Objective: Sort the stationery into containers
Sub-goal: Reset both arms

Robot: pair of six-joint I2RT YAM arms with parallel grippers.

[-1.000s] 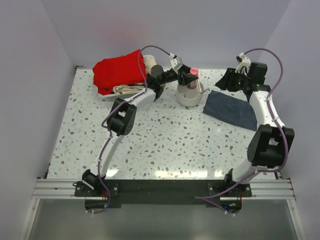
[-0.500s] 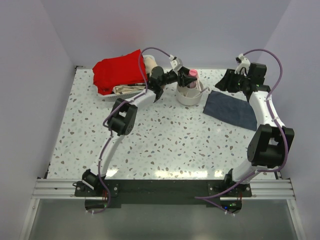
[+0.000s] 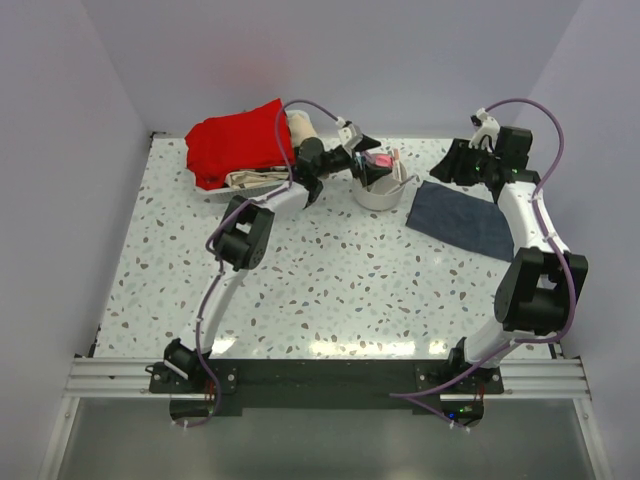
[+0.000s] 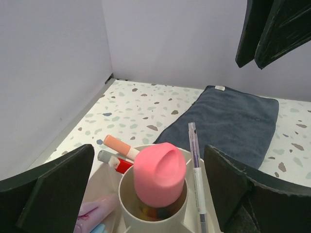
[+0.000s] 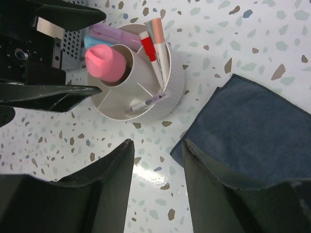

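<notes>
Stationery (image 3: 383,162) in organiser (image 3: 372,200), both tools gripping nothing

Top view: the white organiser stands at the far side of the desk (image 3: 330,270), between the red cloth (image 3: 235,145) and the blue-grey cloth (image 3: 462,222). The left tool (image 3: 368,168) hangs right over it. The right tool (image 3: 452,160) sits off near the blue-grey cloth's far corner, probably to keep out of the way.

Left wrist: jaws are spread wide either side of the central cup (image 4: 127,204), touching nothing. The pink-capped tube (image 4: 159,174) stands upright in that cup with its cap above the rim. It's a tall item, so the deep cup suits it. A thin pen (image 4: 196,165) leans in the outer ring.

Right wrist: the fingers (image 5: 104,179) are apart with only desk between them, nothing grasped. Pink and blue markers (image 5: 109,33) share one ring compartment and the red-and-white pens (image 5: 153,43) another, like kept with like. No loose stationery shows outside the organiser, so sorting looks about finished.
</notes>
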